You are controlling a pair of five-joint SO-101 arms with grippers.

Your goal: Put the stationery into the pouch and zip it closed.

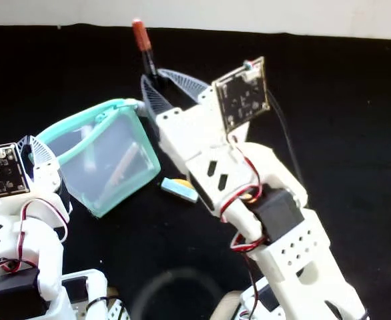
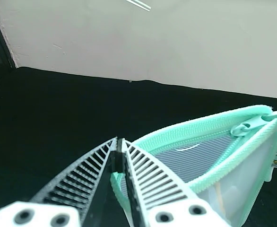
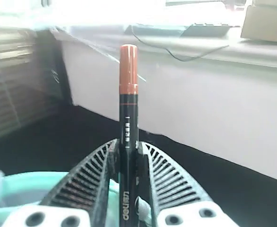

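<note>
counted are: 1 mint-green translucent zip pouch (image 1: 105,163) | 1 black marker with red-brown cap (image 1: 144,48) | 1 small blue-and-yellow block (image 1: 179,190) | 2 white robot arms (image 1: 45,247) (image 1: 202,133)

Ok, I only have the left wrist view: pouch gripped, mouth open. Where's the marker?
Observer: The right end effector holds the marker upright, red cap up.
Operator: Over the pouch?
Observer: The high view puts it by the pouch's far corner; whether it is over the mouth I cannot tell.
Operator: Anything on the table?
Observer: A small blue and yellow item lies on the table beside the pouch.
</note>
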